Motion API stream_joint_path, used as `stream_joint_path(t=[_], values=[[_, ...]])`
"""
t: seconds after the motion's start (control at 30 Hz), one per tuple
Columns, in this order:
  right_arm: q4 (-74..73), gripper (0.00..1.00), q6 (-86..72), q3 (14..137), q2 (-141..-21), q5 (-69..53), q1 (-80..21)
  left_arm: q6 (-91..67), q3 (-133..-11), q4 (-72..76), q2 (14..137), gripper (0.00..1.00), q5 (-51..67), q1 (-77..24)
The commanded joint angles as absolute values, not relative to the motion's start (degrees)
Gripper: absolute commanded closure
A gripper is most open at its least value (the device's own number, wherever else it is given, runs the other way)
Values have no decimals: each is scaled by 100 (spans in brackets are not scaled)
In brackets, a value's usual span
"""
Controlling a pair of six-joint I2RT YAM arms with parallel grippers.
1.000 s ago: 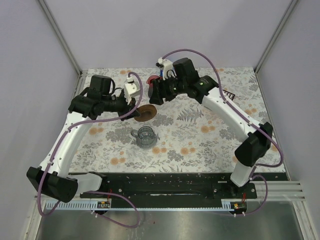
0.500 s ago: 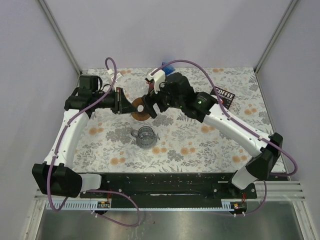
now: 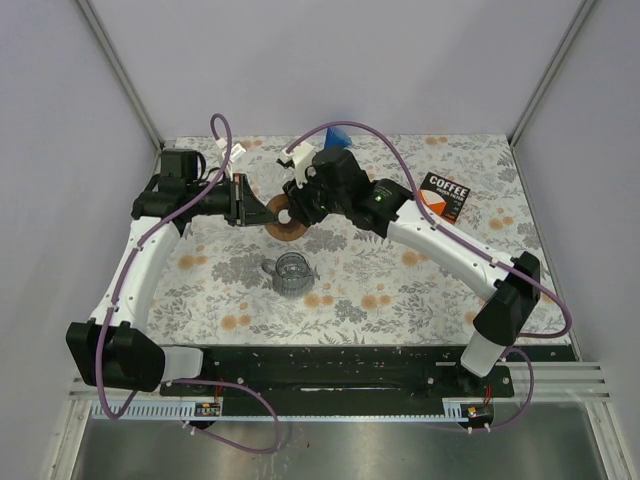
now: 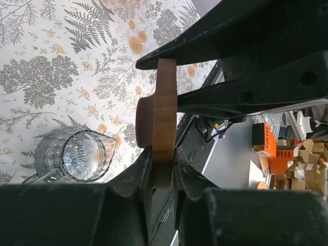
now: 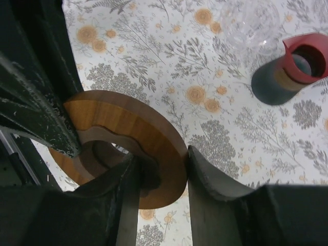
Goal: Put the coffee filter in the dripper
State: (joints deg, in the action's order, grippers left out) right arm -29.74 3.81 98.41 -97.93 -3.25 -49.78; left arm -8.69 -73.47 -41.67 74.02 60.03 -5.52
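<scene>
Looking down from above, both arms meet over the upper middle of the table (image 3: 400,285). The left gripper (image 3: 262,212) and right gripper (image 3: 290,213) are both on a wooden ring (image 3: 287,229) held off the surface. The glass jug (image 3: 290,272) stands on the table just below the ring, apart from it. A coffee box (image 3: 445,195) lies to the right.

From the left wrist, the ring (image 4: 165,102) shows edge-on. The left gripper (image 4: 163,156) is clamped on its lower rim. The jug (image 4: 77,156) sits at lower left, mouth towards the camera.

From the right wrist, the ring (image 5: 128,128) fills the left centre, and the right gripper (image 5: 163,189) straddles its band, one finger on either side. Whether they press on it I cannot tell. A red-rimmed cup (image 5: 300,61) stands at upper right.
</scene>
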Motion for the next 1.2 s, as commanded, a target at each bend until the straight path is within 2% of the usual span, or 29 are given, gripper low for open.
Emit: stream_joint_path(t=[0.0,0.07,0.1,0.17,0.2,0.3,0.47,0.9,1.17], values=[[-2892,78,387,10107,-9756,-282,-4957,-1002,-7357,-3929,7383,100,6311,-492],[-2926,93,352,10107,-9730,-203,-4957,-1002,-7356,-3929,7409,100,6197,-422],[-2970,98,317,10116,-9738,-150,-4948,-976,-7365,-3929,7427,96,6109,-378],[-3154,100,273,10186,-9799,-62,-4948,-853,-7418,-4016,7418,62,5863,-238],[-3347,100,246,10247,-9869,-70,-4948,-739,-7470,-4078,7401,48,5714,-168],[-4128,100,167,10616,-10290,-219,-4948,-475,-7550,-4175,7357,29,5459,191],[-5088,100,35,10942,-10906,-746,-4948,-36,-7489,-4245,7225,25,4932,720],[-5053,98,-193,11241,-11741,-906,-4966,343,-7031,-4096,7005,25,4667,1125],[-5651,86,-26,11865,-12313,-870,-5115,387,-7031,-4087,7022,25,4711,1160]])
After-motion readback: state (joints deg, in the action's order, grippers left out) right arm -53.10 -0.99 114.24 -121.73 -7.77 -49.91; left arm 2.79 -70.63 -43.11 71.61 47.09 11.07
